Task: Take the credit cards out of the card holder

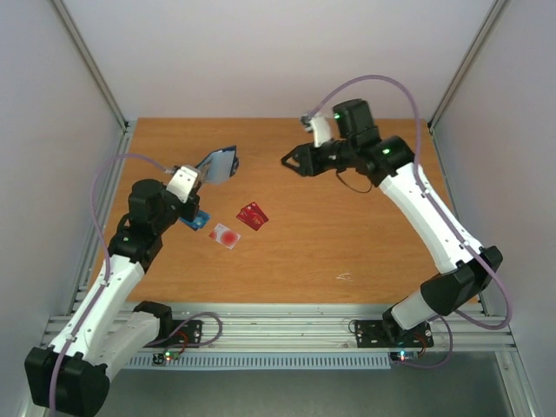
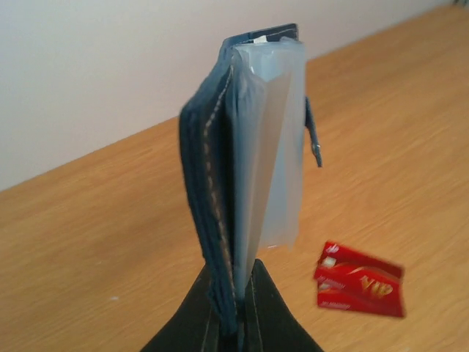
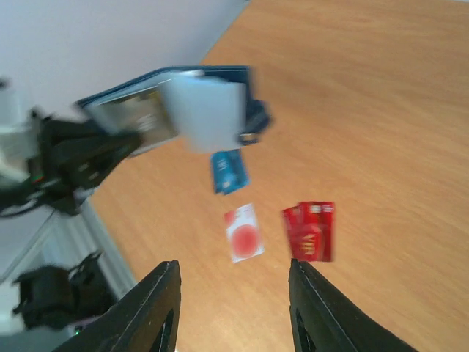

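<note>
Clamping the holder (image 1: pixel 221 163) shut-jawed, the left pincer (image 1: pixel 196 176) holds it above the bench (image 1: pixel 347 234). The right pincer (image 3: pixel 233 293) hangs open, empty. Overlapping red cards (image 1: pixel 253 216), a pale card (image 1: pixel 225 235) and teal card (image 1: pixel 198 221) lie below, the teal partly hidden by the left arm (image 1: pixel 143 226). The holder's contents are unclear.

The table (image 1: pixel 347 234) has a smooth wood-grain top with a satin finish and a low sheen. The card holder (image 2: pixel 209 191) has a dark navy, leather-like cover, matt and finely grained, with pale thread stitching along its edge. Its pockets (image 2: pixel 277 147) are translucent frosted plastic, smooth and semi-gloss. The snap tab (image 2: pixel 315 143) carries a small grey, metal-looking stud.

The red cards are glossy printed plastic. The pale card with red circle (image 3: pixel 243 232) and the teal-blue card (image 3: pixel 229 171) look like smooth plastic, but blur hides their finish.

The left gripper (image 2: pixel 236 277) and right gripper (image 3: pixel 233 268) have matt black plastic fingers. The arm shells (image 1: pixel 426 217) are glossy white plastic. The frame rails (image 1: pixel 287 323) along the near edge of the table are bare ribbed metal.
</note>
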### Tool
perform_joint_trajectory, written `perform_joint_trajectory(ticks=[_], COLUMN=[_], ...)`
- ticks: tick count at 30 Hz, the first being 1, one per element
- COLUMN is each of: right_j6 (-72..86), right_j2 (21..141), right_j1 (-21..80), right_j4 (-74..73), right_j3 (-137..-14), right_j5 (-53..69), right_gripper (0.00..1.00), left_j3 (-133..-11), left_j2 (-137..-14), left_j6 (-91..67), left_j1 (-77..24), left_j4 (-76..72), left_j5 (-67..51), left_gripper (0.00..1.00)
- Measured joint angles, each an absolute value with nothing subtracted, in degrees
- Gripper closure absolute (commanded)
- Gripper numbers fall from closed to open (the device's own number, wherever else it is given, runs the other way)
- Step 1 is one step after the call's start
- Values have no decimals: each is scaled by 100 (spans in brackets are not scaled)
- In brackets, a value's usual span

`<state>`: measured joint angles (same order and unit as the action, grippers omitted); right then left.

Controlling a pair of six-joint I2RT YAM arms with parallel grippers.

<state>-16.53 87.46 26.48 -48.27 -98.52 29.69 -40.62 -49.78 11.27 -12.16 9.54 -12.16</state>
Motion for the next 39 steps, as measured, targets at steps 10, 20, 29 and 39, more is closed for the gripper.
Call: perform_joint_trajectory(ticks=[10, 20, 29, 39], right_j6=[-1313, -622, -666, -816], right_j2=[9159, 9500, 9351, 9400], right_j1=[4239, 3809, 3612, 3638], right_j4=[-2956, -2351, -2403, -2471], right_j3=[-9577, -9467, -9454, -9706], right_j5=[4829, 4735, 4965, 5605], right_gripper=[74, 80, 79, 96], left_j3=[-4403, -3894, -3835, -3835], left_j2=[-4980, -4858, -4862, -4866], left_j6=[499, -3122, -3992, -4106], left_j1=[-1236, -1157, -1094, -1068], left_j4=[1498, -1317, -2130, -2471], left_j5=[-1970, -4263, -4880, -5100], left_gripper=[100, 100, 100, 100])
